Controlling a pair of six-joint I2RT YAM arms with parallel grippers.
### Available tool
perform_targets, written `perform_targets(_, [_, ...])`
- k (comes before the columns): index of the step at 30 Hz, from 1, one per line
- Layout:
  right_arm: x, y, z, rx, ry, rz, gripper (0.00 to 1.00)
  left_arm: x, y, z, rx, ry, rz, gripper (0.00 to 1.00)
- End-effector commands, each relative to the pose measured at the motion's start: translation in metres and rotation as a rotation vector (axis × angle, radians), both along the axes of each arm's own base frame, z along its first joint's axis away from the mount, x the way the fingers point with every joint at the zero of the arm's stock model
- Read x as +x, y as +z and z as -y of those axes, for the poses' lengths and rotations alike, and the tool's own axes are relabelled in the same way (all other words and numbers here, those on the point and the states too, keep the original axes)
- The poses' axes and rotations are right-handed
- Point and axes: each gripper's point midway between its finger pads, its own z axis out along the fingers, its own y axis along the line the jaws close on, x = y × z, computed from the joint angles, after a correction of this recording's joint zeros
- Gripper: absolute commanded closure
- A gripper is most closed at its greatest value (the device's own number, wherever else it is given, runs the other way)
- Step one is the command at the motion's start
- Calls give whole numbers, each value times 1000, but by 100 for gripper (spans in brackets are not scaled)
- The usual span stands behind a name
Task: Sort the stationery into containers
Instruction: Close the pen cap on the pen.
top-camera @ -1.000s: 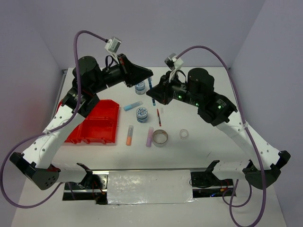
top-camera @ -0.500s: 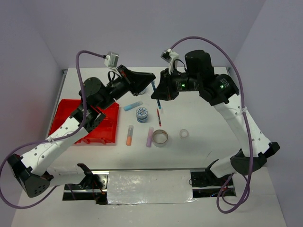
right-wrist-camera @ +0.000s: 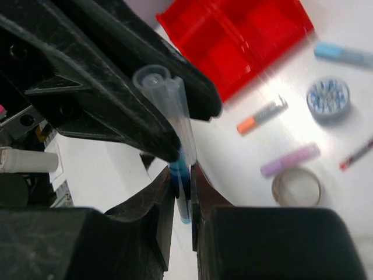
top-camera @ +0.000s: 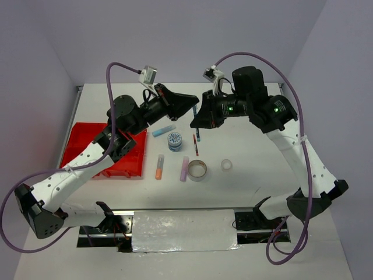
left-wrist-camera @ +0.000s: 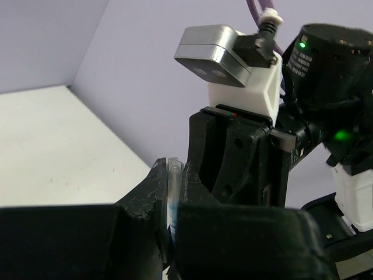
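The teal pen [top-camera: 198,133] hangs above the table's far middle, and both grippers are shut on it. My left gripper [top-camera: 194,105] grips its clear upper end [left-wrist-camera: 172,185]. My right gripper [top-camera: 197,122] grips its blue lower part [right-wrist-camera: 184,192]; the left fingers [right-wrist-camera: 116,87] clamp the same pen above. On the table lie the red pen [top-camera: 196,149], a light-blue stick [top-camera: 164,130], an orange stick [top-camera: 159,166], a lilac stick [top-camera: 185,168], one blue-patterned tub [top-camera: 174,140], a grey tape ring [top-camera: 197,170] and a clear tape ring [top-camera: 227,165]. The red tray [top-camera: 125,154] lies at the left. The second tub is hidden.
The right wrist view shows the red tray [right-wrist-camera: 245,35], tub [right-wrist-camera: 328,98], orange stick [right-wrist-camera: 262,115], lilac stick [right-wrist-camera: 289,160] and grey ring [right-wrist-camera: 296,188] below the pen. Both arms cross the table's far middle. Purple walls enclose the table.
The right gripper has carried the teal pen down and a little right. The left arm has swung right, and its gripper now closes on the pen's upper end.
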Motion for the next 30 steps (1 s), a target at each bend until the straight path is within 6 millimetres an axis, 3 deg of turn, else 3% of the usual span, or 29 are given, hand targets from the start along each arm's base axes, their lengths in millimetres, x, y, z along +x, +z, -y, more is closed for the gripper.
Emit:
perform_targets(1, [-2, 224, 2, 634, 60, 905, 100, -98, -138, 29, 416, -466, -414, 100])
perform_targets(3, [-19, 218, 8, 630, 98, 953, 100, -91, -106, 30, 364, -492, -381, 100])
perform_targets(4, [-18, 205, 6, 610, 109, 946, 100, -91, -102, 29, 362, -496, -405, 100])
perform_targets(6, [-26, 204, 12, 589, 108, 1003, 100, -92, -91, 33, 347, -546, -424, 100])
perform_targets(9, [-25, 204, 16, 541, 99, 1029, 100, -95, -96, 34, 378, -567, -473, 100])
perform_targets(15, [-25, 224, 25, 518, 50, 1081, 100, -105, -137, 22, 506, -563, -541, 100])
perform_targets(23, [-13, 255, 34, 511, 5, 1121, 100, -142, -202, 9, 666, -617, -640, 100])
perform_targets(25, [-21, 271, 41, 525, 6, 1153, 100, -150, -220, 0, 695, -622, -669, 100])
perform_targets(27, [-24, 279, 44, 527, 7, 1171, 100, -153, -227, -5, 707, -620, -682, 100])
perform_targets(30, [-26, 268, 37, 532, 64, 1131, 100, -146, -223, -6, 692, -589, -675, 100])
